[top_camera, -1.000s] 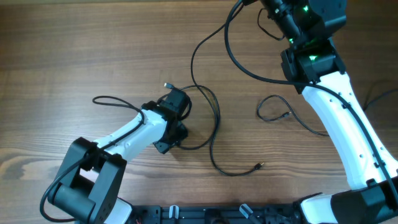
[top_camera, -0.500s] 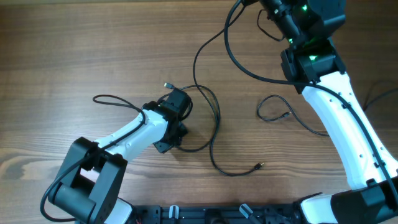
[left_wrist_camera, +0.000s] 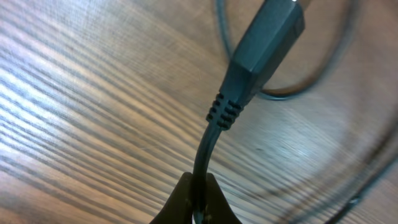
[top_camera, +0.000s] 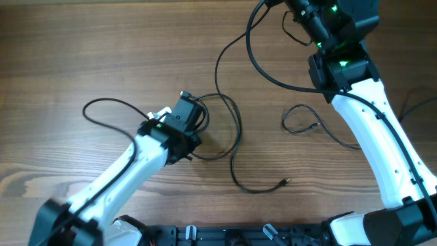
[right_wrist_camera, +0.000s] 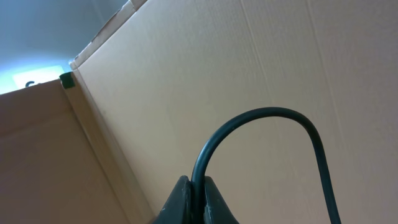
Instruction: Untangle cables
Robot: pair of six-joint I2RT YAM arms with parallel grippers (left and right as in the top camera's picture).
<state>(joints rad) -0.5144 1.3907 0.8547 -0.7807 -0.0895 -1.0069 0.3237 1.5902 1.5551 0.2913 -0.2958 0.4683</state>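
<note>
Cables are lying loosely tangled at centre frame on the wooden table. Long cable is dropping from the top edge, right of centre, bending at mid-frame, looping around itself and trailing down to a small jack at lower centre, which is resting flat on the wood. Short cable is sitting apart to the right of the tangle in a small open curl, with its plug tip pointing right and its tail running toward the lower right beside the right arm. At the tangle's left edge, a black plug with a ribbed collar is standing clear of the table. The left gripper is clenching the plug cord just below that collar, fingertips pressed tight against it. From overhead the left gripper is sitting left of centre, the silver end of the plug showing at its top, and the white left arm is reaching in from the lower left corner. The right gripper is clamping a black cord, which is arching up and over to the right in front of brown cardboard. Cannot tell whether this cord is the long cable.
</note>
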